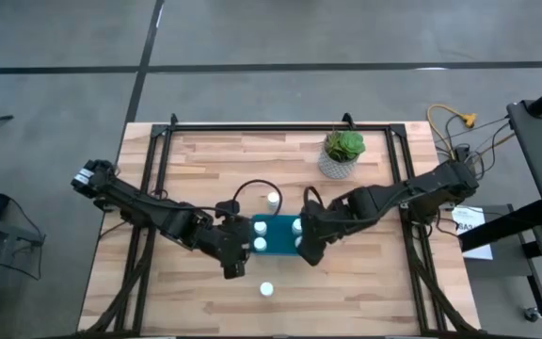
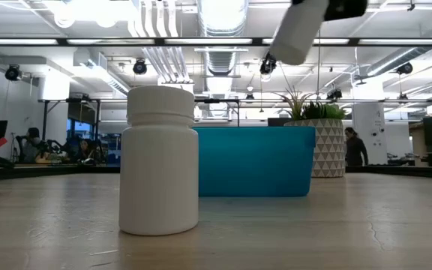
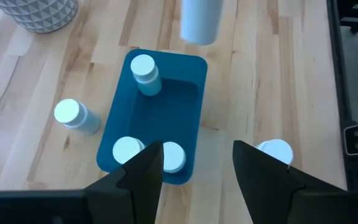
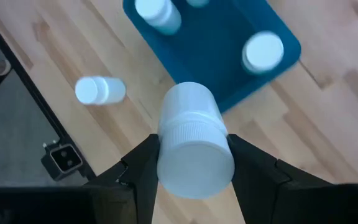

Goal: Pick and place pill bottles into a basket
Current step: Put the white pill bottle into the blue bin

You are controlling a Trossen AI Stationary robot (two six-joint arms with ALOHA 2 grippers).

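the right gripper (image 4: 191,165) is clamped on a white pill bottle (image 4: 194,140), with one finger on each side of the bottle's body. it carries the bottle above the table, close to the end of the teal basket (image 1: 278,226) that faces this arm. in the right wrist view the bottle's cap points toward the camera and the basket lies just beyond the bottle, so i judge that the bottle is held high in order to pass over the basket wall before it is let go.

the left gripper (image 3: 197,171) has its fingers apart and nothing is between them. it hovers over the other end of the basket. three bottles already stand inside: two bottles (image 3: 148,154) directly under the left fingers, and one bottle (image 3: 145,73) at the far end from them. this gripper looks as if it has no work at the basket now, and it leaves the middle of the basket open for the right arm.

two bottles stay on the table: one (image 1: 272,200) on the side toward the plant pot (image 1: 339,165), one (image 1: 266,289) on the front side, near the left gripper. in the low view this front bottle (image 2: 160,161) stands upright and close to the camera.
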